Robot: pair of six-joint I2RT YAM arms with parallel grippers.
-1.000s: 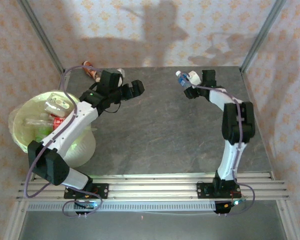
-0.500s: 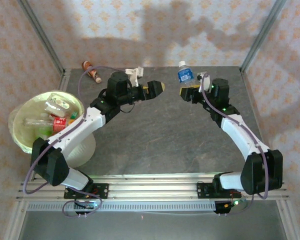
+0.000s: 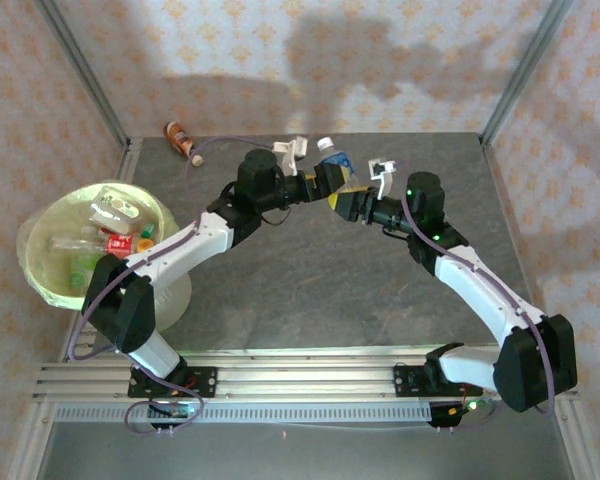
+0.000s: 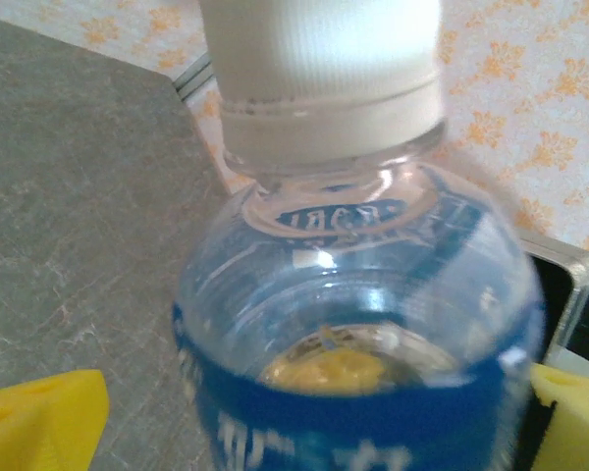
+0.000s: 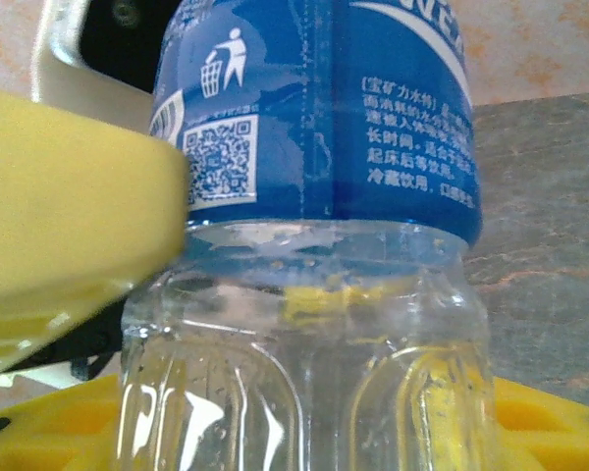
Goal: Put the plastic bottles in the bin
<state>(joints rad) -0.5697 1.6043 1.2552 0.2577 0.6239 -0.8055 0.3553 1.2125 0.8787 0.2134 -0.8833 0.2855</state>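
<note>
Between the yellow pads [image 4: 39,422] of the left gripper [image 4: 304,432], both clipped at the lower corners, the blue-labelled bottle [image 4: 358,324] is blurred. Its white cap [image 4: 324,59] runs off the top and its label off the bottom. Between the fingers [image 5: 555,422] of the right gripper [image 5: 294,427], the bottle [image 5: 314,196] loses neck and base to the edges. Far behind the left gripper [image 3: 325,185], the bottles [image 3: 115,210] in the bin [image 3: 25,250] are out of its camera's view.
</note>
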